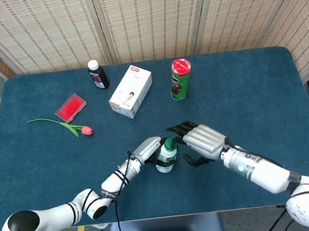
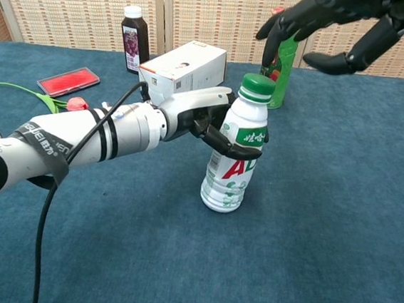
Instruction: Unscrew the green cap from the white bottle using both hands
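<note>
Green cap (image 2: 258, 84) – white bottle (image 2: 232, 161) with green-and-red print, dark teal table (image 1: 252, 87), red-lidded green can (image 1: 181, 79)

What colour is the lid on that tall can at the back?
Red; the can itself is green. The head view shows the lid best.

Open cloth lies right of the bottle (image 2: 234, 155). Its left is blocked by the left hand (image 2: 204, 117); a box (image 2: 183, 71) and can (image 2: 282, 59) stand behind.

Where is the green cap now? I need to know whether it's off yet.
In the chest view the green cap sits on the white bottle, which the left hand grips; the right hand hovers above, apart.
</note>
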You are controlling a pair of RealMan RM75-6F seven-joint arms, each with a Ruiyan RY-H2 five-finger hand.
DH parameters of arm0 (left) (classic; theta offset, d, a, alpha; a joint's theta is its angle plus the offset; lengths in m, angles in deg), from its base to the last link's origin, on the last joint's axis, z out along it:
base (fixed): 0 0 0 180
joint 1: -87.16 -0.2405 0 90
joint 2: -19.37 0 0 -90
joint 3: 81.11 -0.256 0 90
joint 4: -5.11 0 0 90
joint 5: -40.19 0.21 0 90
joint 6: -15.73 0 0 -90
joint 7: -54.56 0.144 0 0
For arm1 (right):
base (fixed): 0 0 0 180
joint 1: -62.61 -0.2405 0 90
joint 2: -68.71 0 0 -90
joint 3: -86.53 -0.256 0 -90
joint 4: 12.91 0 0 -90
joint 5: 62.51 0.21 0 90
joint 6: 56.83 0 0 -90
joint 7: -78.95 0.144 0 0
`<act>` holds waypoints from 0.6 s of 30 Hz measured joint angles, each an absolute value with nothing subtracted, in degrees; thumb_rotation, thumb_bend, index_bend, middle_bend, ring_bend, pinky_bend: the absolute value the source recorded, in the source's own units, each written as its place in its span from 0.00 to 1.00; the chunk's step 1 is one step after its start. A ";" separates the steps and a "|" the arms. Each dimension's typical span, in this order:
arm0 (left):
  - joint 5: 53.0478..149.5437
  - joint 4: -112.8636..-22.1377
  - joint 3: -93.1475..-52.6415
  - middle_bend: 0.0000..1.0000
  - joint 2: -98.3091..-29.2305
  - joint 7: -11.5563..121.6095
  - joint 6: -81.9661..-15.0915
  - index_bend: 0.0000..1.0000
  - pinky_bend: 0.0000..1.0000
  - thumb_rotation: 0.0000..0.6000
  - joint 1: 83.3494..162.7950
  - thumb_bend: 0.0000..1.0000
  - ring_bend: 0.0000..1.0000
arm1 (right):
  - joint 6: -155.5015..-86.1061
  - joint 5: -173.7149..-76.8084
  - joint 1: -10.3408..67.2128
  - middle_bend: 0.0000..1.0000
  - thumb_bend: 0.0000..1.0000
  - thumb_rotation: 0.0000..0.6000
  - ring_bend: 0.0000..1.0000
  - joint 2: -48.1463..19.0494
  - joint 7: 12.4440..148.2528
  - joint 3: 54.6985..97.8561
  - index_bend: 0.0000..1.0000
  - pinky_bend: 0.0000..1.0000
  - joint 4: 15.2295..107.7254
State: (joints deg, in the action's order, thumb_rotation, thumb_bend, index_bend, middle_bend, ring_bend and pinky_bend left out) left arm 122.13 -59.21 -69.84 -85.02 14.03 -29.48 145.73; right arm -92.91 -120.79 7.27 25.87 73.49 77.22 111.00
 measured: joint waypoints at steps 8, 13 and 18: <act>121.97 -60.57 -69.70 0.91 -84.66 15.10 -29.75 0.76 0.94 1.00 145.66 0.92 0.57 | -95.55 -120.03 8.32 0.00 0.56 0.84 0.00 24.51 69.26 78.41 0.23 0.00 108.39; 121.51 -61.12 -69.47 0.91 -84.67 16.08 -29.68 0.76 0.94 1.00 145.70 0.92 0.57 | -96.16 -115.99 7.11 0.00 0.56 0.84 0.00 22.99 64.65 79.89 0.23 0.00 107.78; 121.25 -61.28 -69.30 0.91 -84.87 16.72 -29.38 0.76 0.94 1.00 145.92 0.92 0.57 | -96.10 -112.27 5.29 0.00 0.56 0.84 0.00 21.92 62.06 80.82 0.23 0.00 107.98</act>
